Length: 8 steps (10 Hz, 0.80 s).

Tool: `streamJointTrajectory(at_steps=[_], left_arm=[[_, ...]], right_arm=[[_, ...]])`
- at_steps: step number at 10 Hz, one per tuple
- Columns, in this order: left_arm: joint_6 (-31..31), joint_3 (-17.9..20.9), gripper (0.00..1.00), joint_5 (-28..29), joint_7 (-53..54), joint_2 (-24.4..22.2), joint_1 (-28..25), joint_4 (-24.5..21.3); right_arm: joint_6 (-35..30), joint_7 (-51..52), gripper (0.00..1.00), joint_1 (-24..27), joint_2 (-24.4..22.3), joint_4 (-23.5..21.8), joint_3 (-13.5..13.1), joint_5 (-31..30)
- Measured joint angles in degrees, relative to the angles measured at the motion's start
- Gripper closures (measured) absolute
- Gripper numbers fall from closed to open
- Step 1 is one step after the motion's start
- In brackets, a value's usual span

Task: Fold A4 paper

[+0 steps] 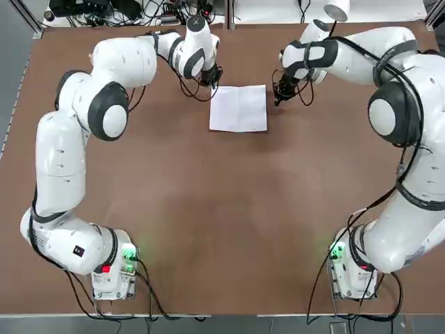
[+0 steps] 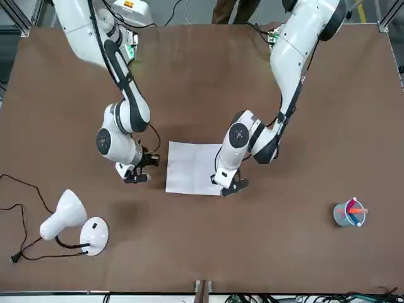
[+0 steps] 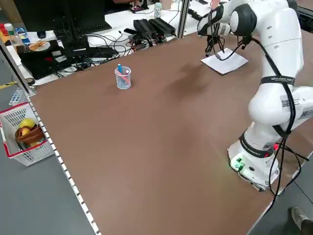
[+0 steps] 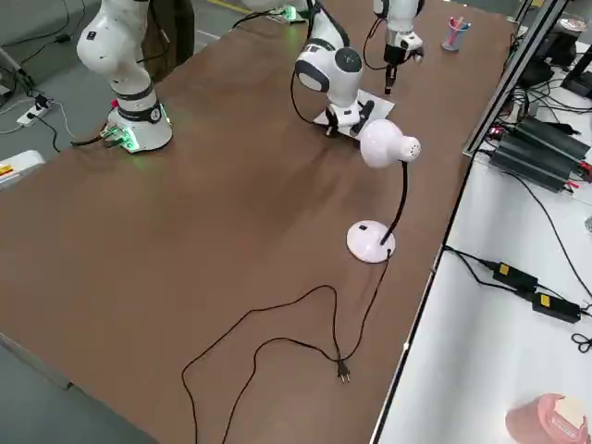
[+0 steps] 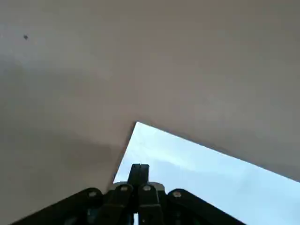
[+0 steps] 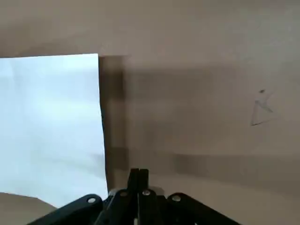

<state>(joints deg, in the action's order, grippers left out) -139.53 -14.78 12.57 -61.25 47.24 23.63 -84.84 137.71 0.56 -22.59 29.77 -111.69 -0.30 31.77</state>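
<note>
The A4 paper [image 1: 238, 108] lies flat on the brown table, a near-square white sheet toward the far middle. My left gripper [image 1: 211, 81] points down at the sheet's far left corner. In the left wrist view its fingers [image 5: 139, 174] are shut together over that corner of the paper [image 5: 201, 173]. My right gripper [image 1: 278, 99] is low at the sheet's right edge. The right wrist view shows its fingers [image 6: 138, 180] shut over bare table just beside the paper [image 6: 51, 126]. From the front, the left gripper [image 2: 232, 188] and right gripper [image 2: 140, 170] flank the paper [image 2: 192, 167].
A white desk lamp [image 2: 68, 216] with a round base [image 2: 95, 235] and a trailing cord [image 4: 268, 347] stands on the table's far right side. A cup of pens [image 2: 349, 213] stands at the far left. A basket [image 3: 24, 134] sits off the table.
</note>
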Motion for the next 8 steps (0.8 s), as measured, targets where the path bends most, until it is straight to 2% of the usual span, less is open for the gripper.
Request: streamJointTrajectory(at_steps=[4, 8], left_arm=[[-0.13, 0.21, 0.99, 1.02, -0.42, 2.94, 1.57, 0.23], [-0.33, 3.98, 0.99, 1.2, -1.31, 2.63, 5.33, 0.43]], right_arm=[[2.45, 0.02, 0.98, -3.01, 2.8, 0.58, 0.02, 2.12], [2.64, 0.05, 0.98, -3.34, 4.17, 2.09, -0.09, 2.21]])
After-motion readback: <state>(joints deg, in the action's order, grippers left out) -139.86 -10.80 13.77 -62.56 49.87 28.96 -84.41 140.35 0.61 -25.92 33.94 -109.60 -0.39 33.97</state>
